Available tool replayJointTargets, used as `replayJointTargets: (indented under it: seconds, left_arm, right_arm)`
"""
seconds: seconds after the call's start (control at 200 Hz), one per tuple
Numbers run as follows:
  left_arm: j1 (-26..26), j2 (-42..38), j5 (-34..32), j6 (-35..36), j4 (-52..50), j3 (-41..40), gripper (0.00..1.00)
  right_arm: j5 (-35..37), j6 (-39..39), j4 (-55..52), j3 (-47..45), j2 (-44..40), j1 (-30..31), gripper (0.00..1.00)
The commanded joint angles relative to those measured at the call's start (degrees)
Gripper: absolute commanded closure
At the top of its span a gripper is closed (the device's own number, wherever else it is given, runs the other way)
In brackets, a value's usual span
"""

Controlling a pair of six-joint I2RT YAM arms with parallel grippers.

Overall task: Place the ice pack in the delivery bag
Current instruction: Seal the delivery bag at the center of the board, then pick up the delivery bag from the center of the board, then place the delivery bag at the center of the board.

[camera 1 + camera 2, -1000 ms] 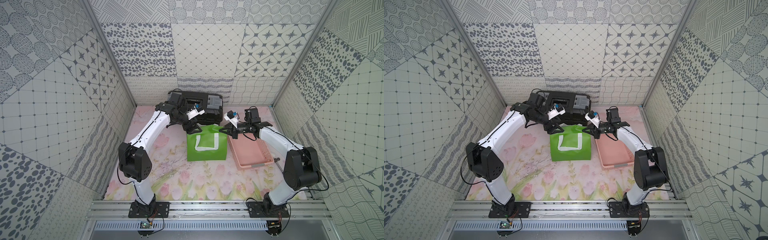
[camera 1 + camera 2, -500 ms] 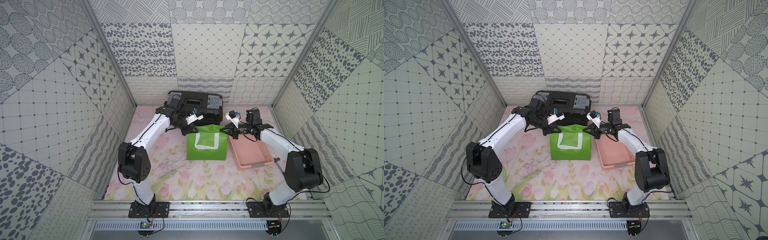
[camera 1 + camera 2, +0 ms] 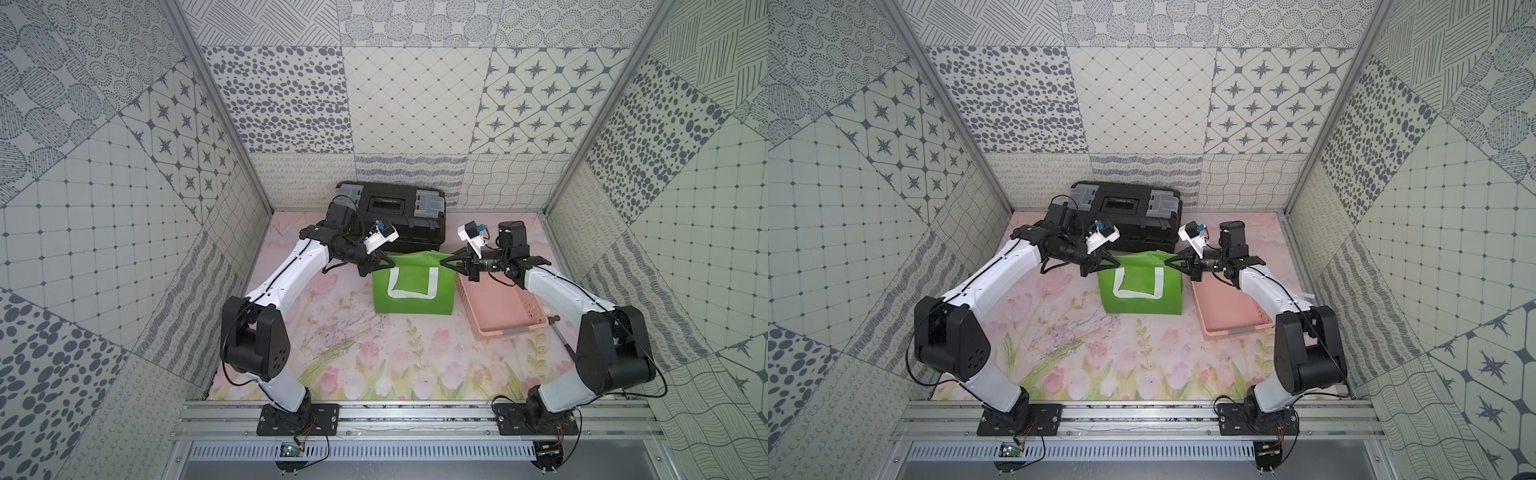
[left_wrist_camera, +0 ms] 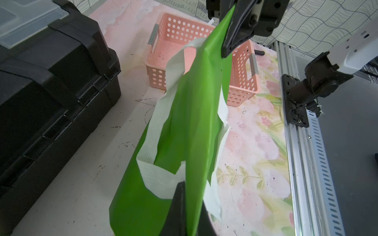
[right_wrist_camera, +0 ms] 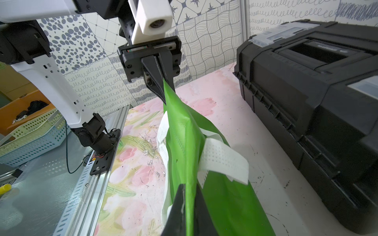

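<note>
Here, delivery bag [image 3: 415,295]: just in front of the black toolbox [image 3: 390,203], mouth edge stretched flat — long axis from arm to arm.
Left gripper [image 3: 388,262]: pinching one top corner.
Right gripper [image 3: 444,262]: pinching the other.
Ice pack: not visible.

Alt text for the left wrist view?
A flattened green delivery bag with white handles is stretched between two shut grippers: the left gripper nearest the camera, the right gripper at the far end. A black toolbox and a pink basket stand on the floral table.
</note>
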Motion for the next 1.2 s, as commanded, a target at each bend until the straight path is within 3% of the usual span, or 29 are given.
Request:
replayJointTargets:
  seconds: [0.0,0.025,0.135,0.36,0.445,0.6,0.71,0.956,1.196]
  left_arm:
    - [2.88,-1.99,-4.81,-3.43,-0.01,-2.34,1.0]
    - [2.91,-2.18,-4.6,-3.39,0.27,-2.65,1.0]
    - [2.88,-3.62,-3.85,-3.84,1.52,-3.41,1.0]
    - [2.92,-8.65,-8.72,-8.38,0.67,-2.45,1.0]
    - [2.9,-11.43,-10.37,-10.64,0.7,-2.46,1.0]
    - [3.44,-15.65,-14.96,-14.57,1.08,-1.79,1.0]
    - [6.51,-17.13,-14.47,-14.18,1.23,-1.04,1.0]
    - [17.13,-16.0,-10.02,-12.29,3.37,-2.43,1.0]
    - [21.02,-14.11,-7.0,-14.18,10.65,-8.25,1.0]
  right_arm:
    - [-0.21,2.88,6.0,-0.61,-2.05,-6.09,1.0]
    - [-0.14,2.87,5.56,-0.3,-2.0,-5.95,1.0]
    - [1.75,-0.5,1.09,1.19,-2.85,-5.39,0.81]
    - [9.57,0.19,-1.38,1.69,-10.07,-6.13,0.3]
    - [15.5,1.04,-1.98,1.17,-14.52,-6.43,0.18]
    - [27.0,3.56,-4.46,1.35,-21.26,-6.7,0.09]
    - [32.09,3.94,-5.56,1.43,-24.48,-6.7,0.06]
    - [37.76,4.21,-8.46,1.08,-27.92,-6.85,0.01]
    - [40.86,3.87,-11.65,-0.07,-30.75,-6.96,0.01]
